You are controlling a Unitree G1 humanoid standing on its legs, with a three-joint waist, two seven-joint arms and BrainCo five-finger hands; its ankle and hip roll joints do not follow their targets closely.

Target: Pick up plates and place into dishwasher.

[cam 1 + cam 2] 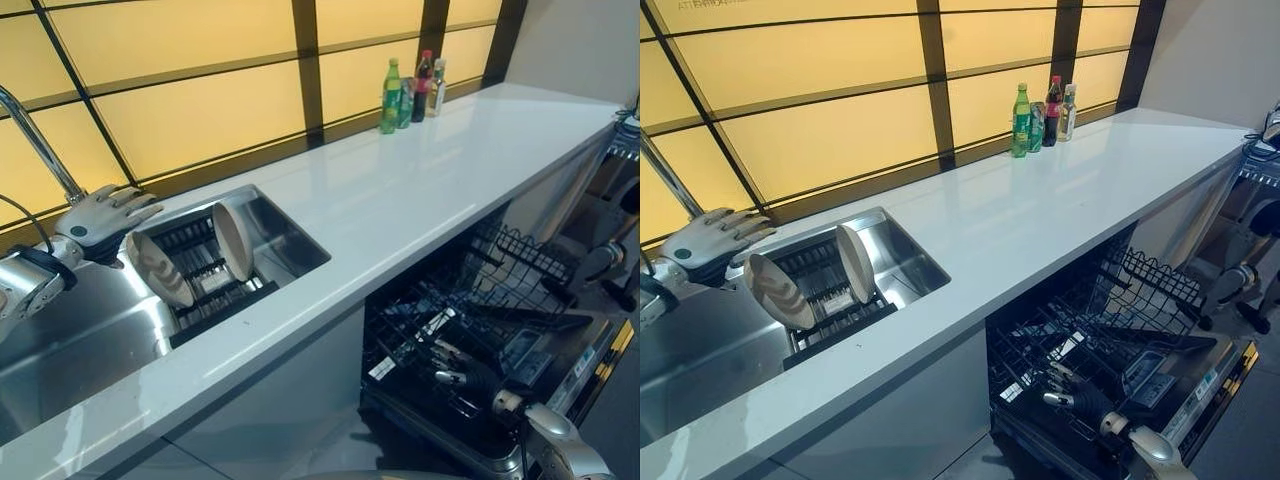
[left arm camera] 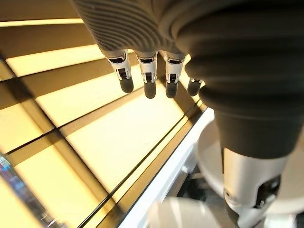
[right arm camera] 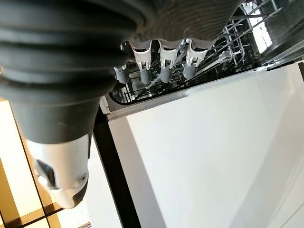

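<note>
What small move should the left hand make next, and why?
Probably lower the left hand onto the nearer plate and close on its rim. The hand is open and holds nothing, beside two plates standing on edge in the sink rack. The dishwasher rack is pulled out, with the right hand open over it.

No text is showing clearly enough to read. The bottles point(image 1: 408, 93) far from the left hand point(image 1: 105, 212) are wearing labels too small to make out, and the dishwasher door point(image 1: 1200, 385) beside the right hand point(image 1: 1075, 390) is carrying illegible stickers.
</note>
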